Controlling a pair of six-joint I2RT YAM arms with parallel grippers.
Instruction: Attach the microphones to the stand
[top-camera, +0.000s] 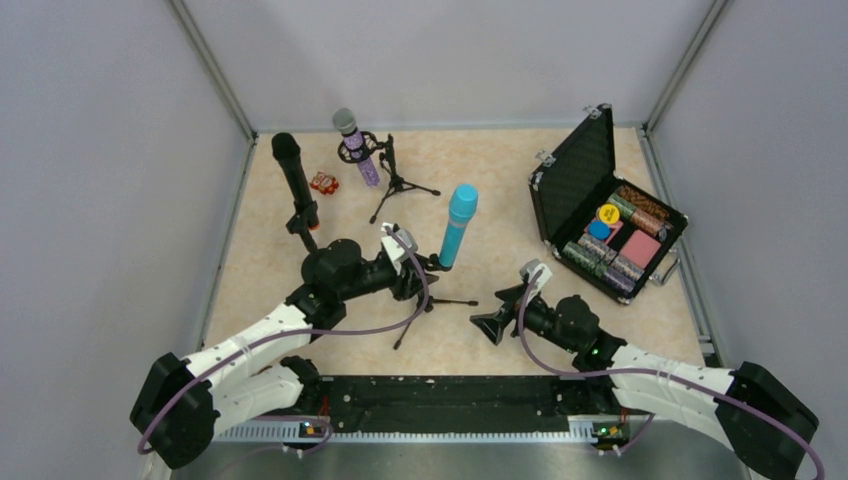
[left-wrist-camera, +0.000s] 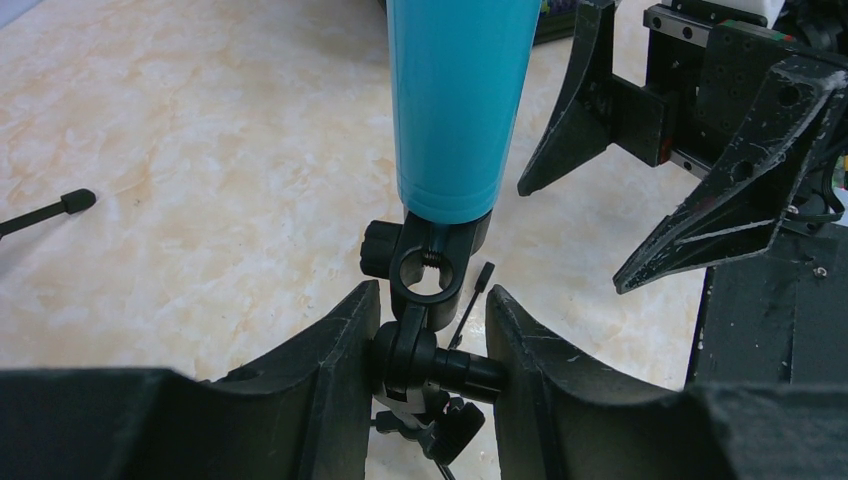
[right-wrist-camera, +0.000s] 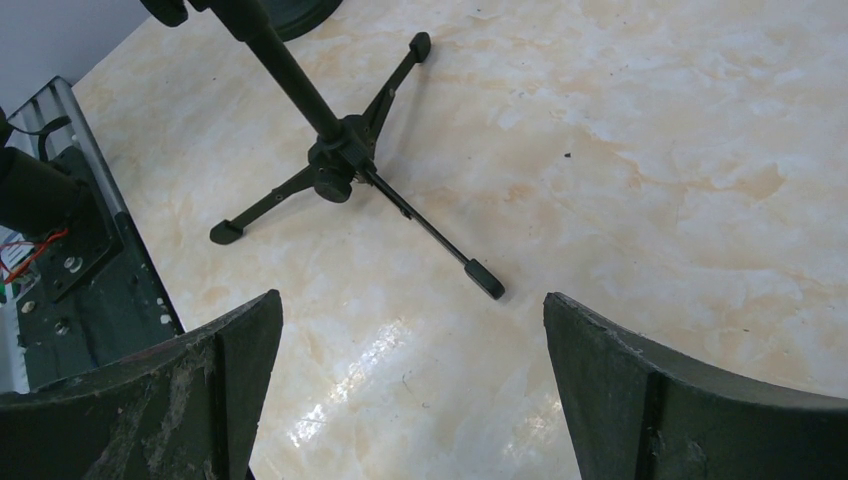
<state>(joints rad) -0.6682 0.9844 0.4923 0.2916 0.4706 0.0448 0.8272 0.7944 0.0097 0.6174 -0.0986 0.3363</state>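
Observation:
The turquoise microphone (top-camera: 458, 225) stands upright in the clip of a black tripod stand (top-camera: 435, 300) at mid table. My left gripper (top-camera: 417, 278) is shut on that stand's swivel joint (left-wrist-camera: 432, 362), just below the clip (left-wrist-camera: 428, 268) and the turquoise microphone (left-wrist-camera: 455, 100). The black microphone (top-camera: 295, 180) with the orange end stands upright at the left, its base hidden behind my left arm. The purple microphone (top-camera: 358, 150) sits in a second tripod stand (top-camera: 397, 182) at the back. My right gripper (top-camera: 493, 323) is open and empty, right of the near stand (right-wrist-camera: 340, 165).
An open black case (top-camera: 575, 180) with poker chips lies at the right. A small red object (top-camera: 323, 182) lies near the back left. Metal rails edge the table on both sides. My right gripper's fingers (left-wrist-camera: 565, 110) show close to the turquoise microphone.

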